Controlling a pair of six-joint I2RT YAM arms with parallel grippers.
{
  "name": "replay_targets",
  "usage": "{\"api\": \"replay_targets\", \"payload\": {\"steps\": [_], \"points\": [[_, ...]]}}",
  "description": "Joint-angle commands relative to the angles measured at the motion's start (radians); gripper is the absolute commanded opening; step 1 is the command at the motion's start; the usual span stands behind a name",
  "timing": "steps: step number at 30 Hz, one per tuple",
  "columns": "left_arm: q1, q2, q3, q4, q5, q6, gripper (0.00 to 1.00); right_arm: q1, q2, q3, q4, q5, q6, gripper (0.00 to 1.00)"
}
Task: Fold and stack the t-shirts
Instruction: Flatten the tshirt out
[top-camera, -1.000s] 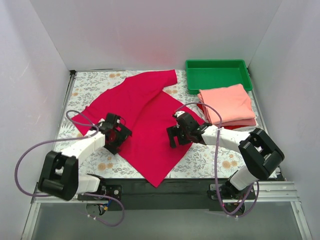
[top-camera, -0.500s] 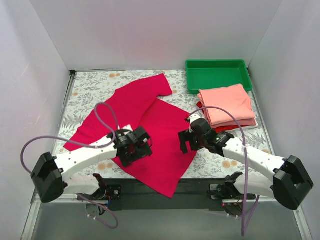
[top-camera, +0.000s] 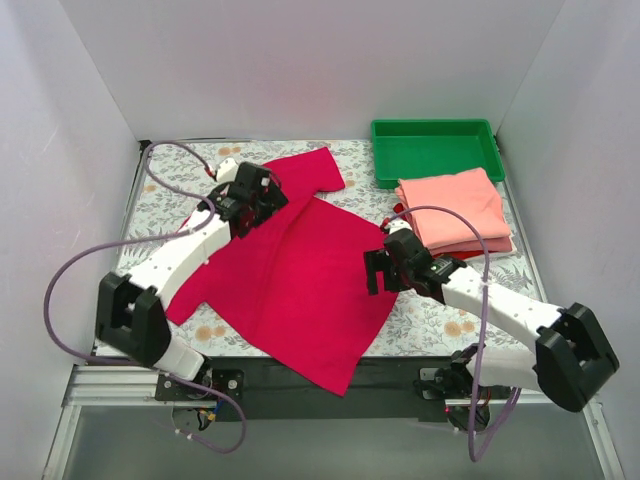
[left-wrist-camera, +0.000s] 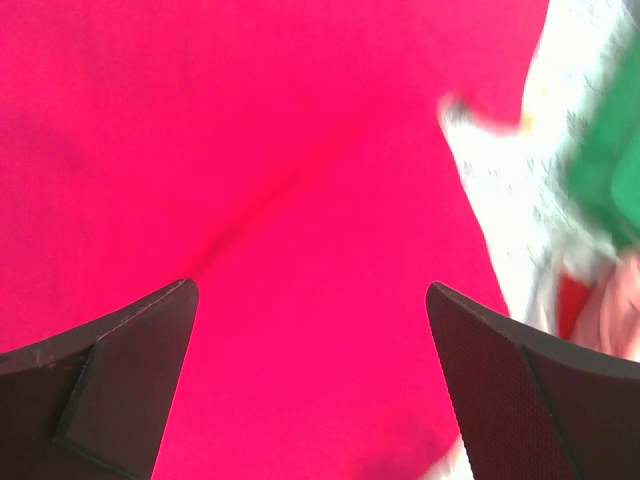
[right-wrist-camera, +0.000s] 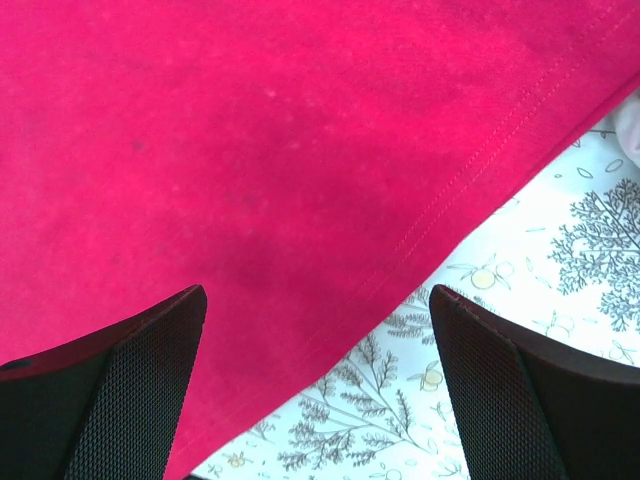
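A crimson-red t-shirt (top-camera: 300, 270) lies spread across the middle of the floral tablecloth, one corner reaching the near edge. My left gripper (top-camera: 258, 193) hovers open over its far left part; in the left wrist view the red cloth (left-wrist-camera: 300, 150) fills the space between the empty fingers (left-wrist-camera: 130, 360). My right gripper (top-camera: 378, 272) stands open at the shirt's right edge, its gap (right-wrist-camera: 318, 291) over the stitched hem (right-wrist-camera: 440, 210), holding nothing. A folded salmon-pink t-shirt (top-camera: 455, 210) lies on a folded brighter red one (top-camera: 482, 250) at the right.
A green plastic tray (top-camera: 435, 150) stands at the far right corner, blurred in the left wrist view (left-wrist-camera: 610, 180). White walls close in the table on three sides. Floral tablecloth (right-wrist-camera: 520, 330) shows beside the hem. Purple cables loop from both arms.
My left arm has swung from the shirt's near left part up to its far left part. The shirt now lies flatter and further toward the near edge. The right gripper has moved to the right and risen a little.
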Motion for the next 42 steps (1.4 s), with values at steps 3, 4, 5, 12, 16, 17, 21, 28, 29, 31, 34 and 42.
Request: {"api": "replay_targets", "payload": {"steps": [3, 4, 5, 12, 16, 17, 21, 28, 29, 31, 34, 42], "points": [[0.138, 0.293, 0.215, 0.257, 0.154, 0.406, 0.98, -0.04, 0.151, 0.111, 0.059, 0.003, -0.009, 0.98], [0.184, 0.413, 0.266, 0.24, 0.212, 0.429, 0.98, -0.051, 0.173, 0.123, 0.068, -0.008, -0.009, 0.98], [0.207, 0.466, 0.317, 0.216, 0.271, 0.449, 0.98, -0.059, 0.193, 0.143, 0.076, -0.016, -0.009, 0.98], [0.292, 0.832, 0.643, 0.059, 0.28, 0.502, 0.98, -0.123, 0.355, 0.185, 0.148, -0.054, -0.006, 0.98], [0.307, 0.936, 0.719, 0.061, 0.297, 0.491, 0.98, -0.139, 0.454, 0.251, 0.179, -0.054, -0.041, 0.98], [0.313, 0.954, 0.739, 0.045, 0.297, 0.482, 0.98, -0.143, 0.477, 0.267, 0.179, -0.066, -0.049, 0.98], [0.376, 1.028, 0.79, -0.056, 0.212, 0.411, 0.98, -0.162, 0.579, 0.326, 0.176, -0.086, -0.076, 0.98], [0.522, 1.008, 0.716, -0.102, 0.141, 0.244, 0.98, -0.189, 0.739, 0.523, 0.119, -0.149, -0.147, 0.98], [0.534, 1.007, 0.715, -0.116, 0.126, 0.229, 0.98, -0.189, 0.756, 0.542, 0.111, -0.152, -0.153, 0.98], [0.592, 1.004, 0.707, -0.151, 0.095, 0.201, 0.98, -0.189, 0.8, 0.582, 0.101, -0.176, -0.176, 0.98], [0.646, 0.998, 0.692, -0.212, 0.087, 0.135, 0.98, -0.191, 0.863, 0.679, 0.075, -0.198, -0.21, 0.98], [0.68, 0.893, 0.533, -0.145, 0.119, 0.043, 0.98, -0.208, 1.123, 1.033, -0.079, -0.157, -0.256, 0.98]]}}
